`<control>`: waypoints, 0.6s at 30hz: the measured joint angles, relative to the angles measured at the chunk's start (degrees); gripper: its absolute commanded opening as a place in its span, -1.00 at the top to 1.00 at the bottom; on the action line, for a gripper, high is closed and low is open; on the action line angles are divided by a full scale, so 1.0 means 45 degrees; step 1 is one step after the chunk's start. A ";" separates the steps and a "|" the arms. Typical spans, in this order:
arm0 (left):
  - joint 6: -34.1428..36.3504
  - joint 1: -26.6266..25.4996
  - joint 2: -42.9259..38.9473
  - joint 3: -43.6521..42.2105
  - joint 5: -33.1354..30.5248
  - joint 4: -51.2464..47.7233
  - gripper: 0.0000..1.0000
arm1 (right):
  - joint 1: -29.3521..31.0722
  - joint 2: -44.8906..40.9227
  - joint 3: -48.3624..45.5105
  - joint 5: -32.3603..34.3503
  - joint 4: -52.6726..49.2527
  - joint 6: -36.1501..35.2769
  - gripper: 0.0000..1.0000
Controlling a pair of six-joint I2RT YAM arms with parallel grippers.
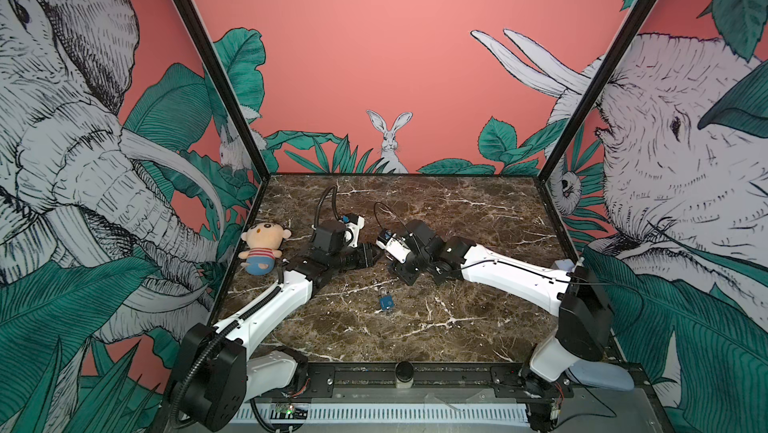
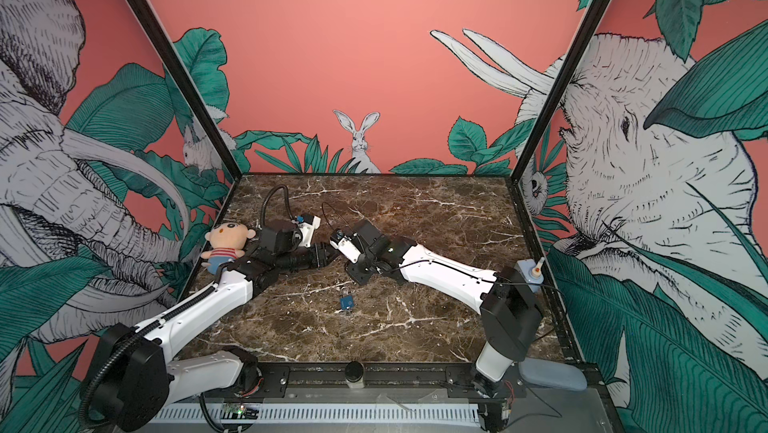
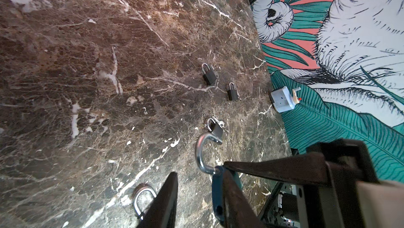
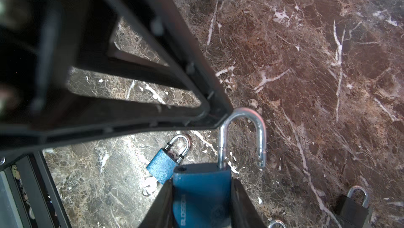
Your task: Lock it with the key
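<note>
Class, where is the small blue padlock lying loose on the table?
In both top views the small blue padlock lies near the marble table's middle, slightly towards the front edge, its key at its base.

Left arm (image 1: 266,312) and right arm (image 1: 515,285) alike: glossy white shells, chunky black housings (image 1: 220,377) at the joints. Ribbed black hose (image 1: 185,377) at lower left, thin black wire (image 1: 536,272) at right. Right claw (image 4: 201,182) dark, wedge-fingered.

Enclosed on three sides by coral-pink wall panels (image 1: 374,36) printed with green leaves (image 1: 174,107); line-drawn elephants (image 1: 62,140) on both side panels, a white rabbit (image 1: 390,142) low on the back panel. Black frame posts (image 1: 208,61) at both rear corners. Dark brown, white-veined marble-pattern bench (image 1: 457,327) as base. Lit brightly and evenly.
</note>
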 measured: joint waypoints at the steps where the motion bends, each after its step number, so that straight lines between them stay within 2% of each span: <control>1: 0.0005 0.0000 0.0053 0.0000 0.0000 0.0019 0.28 | 0.0000 -0.0015 0.0000 0.0000 0.0000 0.0000 0.82; 18: -0.0015 -0.0112 0.0971 0.0214 0.0262 0.0801 0.31 | 0.0102 -0.0029 0.0000 0.0000 -0.0005 -0.0010 0.83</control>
